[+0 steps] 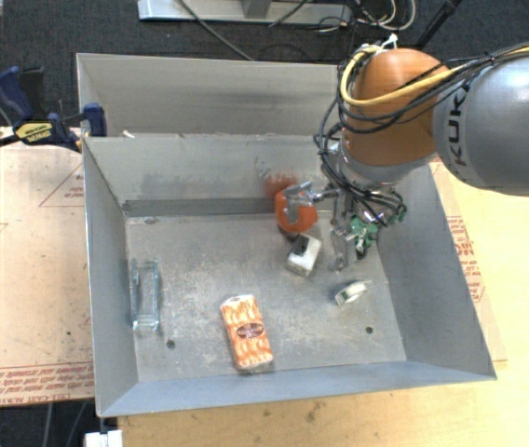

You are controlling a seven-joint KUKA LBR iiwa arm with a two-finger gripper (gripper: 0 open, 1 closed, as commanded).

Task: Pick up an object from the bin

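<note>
The small white block lies a little right of the middle of the bin, on the bare floor, and it is the thing nearest the pincer. The pincer hangs low just to the block's right, under the arm's orange cover. From where I stand I can't tell whether it is apart or together. I see nothing held in it, and I can't make out that it touches anything.

If the block is the pick, I'd say the pincer needs to shift a touch left so it sits square over the block, then go straight down and close across its short sides. A red-orange round thing sits just behind the block, close enough to get nudged or caught along with it. A pale grey scrap lies near on the other side, towards the front right, and it could be pushed if the descent is off-centre.

Farther out, an orange patterned packet lies towards the front. A clear plastic piece lies by the left wall, well apart from the rest.
</note>
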